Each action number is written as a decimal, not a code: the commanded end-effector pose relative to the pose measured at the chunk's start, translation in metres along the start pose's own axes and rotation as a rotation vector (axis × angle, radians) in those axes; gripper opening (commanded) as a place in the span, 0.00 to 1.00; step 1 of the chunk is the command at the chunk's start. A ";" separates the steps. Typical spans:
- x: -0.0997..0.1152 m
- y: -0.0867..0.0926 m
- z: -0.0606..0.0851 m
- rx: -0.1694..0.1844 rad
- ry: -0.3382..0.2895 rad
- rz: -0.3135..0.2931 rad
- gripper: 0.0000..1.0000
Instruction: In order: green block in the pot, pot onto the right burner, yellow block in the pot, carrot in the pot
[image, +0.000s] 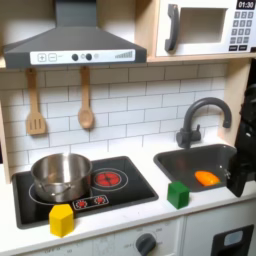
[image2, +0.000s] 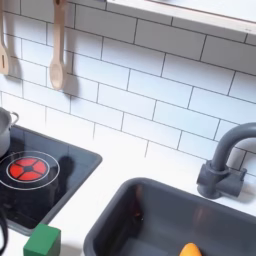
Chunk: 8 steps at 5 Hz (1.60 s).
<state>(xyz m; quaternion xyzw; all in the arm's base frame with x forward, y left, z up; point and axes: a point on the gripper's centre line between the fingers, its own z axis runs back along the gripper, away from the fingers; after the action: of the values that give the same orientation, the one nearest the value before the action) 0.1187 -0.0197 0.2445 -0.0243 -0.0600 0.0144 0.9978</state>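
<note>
In the first exterior view, the silver pot stands on the stove's left burner, and its rim shows at the second exterior view's left edge. On the white counter between stove and sink rests the green block. The yellow block lies on the counter's front edge below the pot. Inside the grey sink lies the orange carrot. A dark shape at the first exterior view's right edge is my gripper, over the sink's right side; its jaws are not discernible.
The right burner glows red with nothing on it. A dark curved faucet rises behind the sink. Two wooden utensils hang on the tiled wall, under a range hood and a microwave.
</note>
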 end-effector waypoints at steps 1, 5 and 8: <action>0.000 0.000 0.000 0.000 0.000 -0.002 1.00; 0.028 0.000 -0.006 0.002 0.025 -0.032 1.00; 0.058 0.000 -0.012 0.002 0.006 -0.022 1.00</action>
<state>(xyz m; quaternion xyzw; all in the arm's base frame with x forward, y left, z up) 0.1782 -0.0187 0.2386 -0.0225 -0.0552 0.0008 0.9982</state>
